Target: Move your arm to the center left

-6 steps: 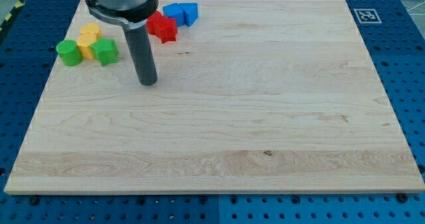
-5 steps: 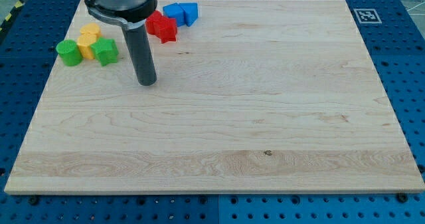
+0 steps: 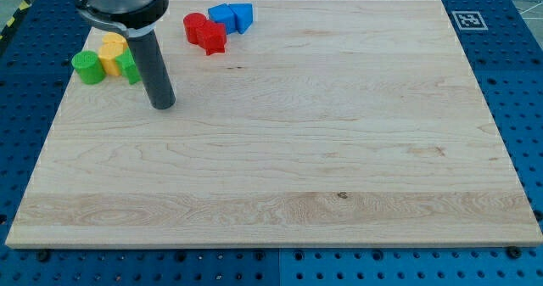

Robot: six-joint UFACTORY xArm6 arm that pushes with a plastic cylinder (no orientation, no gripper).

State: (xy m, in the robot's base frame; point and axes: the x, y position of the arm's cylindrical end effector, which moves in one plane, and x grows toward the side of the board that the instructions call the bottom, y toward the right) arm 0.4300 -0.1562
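Rod end, my tip (image 3: 163, 104), rests on the wooden board (image 3: 339, 150) in its upper left part, nearer the left edge than the middle and above the mid-height of that edge. No pincer on this arm: the rod is plain and solid, so nothing opens, closes or grips.

Rod shaft rises from the tip toward the top left corner and covers part of a green block (image 3: 128, 66), shape not clear because of this. Tip sits just below and to the right of that block; contact between them cannot be judged.

Left cluster, near the left edge: a yellow block (image 3: 112, 50) of stepped, rounded form, touching the half-hidden green block on its right and a green cylinder (image 3: 86, 67) on its left.

Second cluster, near the top edge, well apart from the tip to its upper right: a red block (image 3: 204, 32), star-like in outline, with a blue block (image 3: 232, 16) just beside it on the upper right, the two apparently touching.

The table just off the top right corner of the board carries a small square black-and-white marker (image 3: 466, 19). Board lies on a blue perforated table (image 3: 526, 82).
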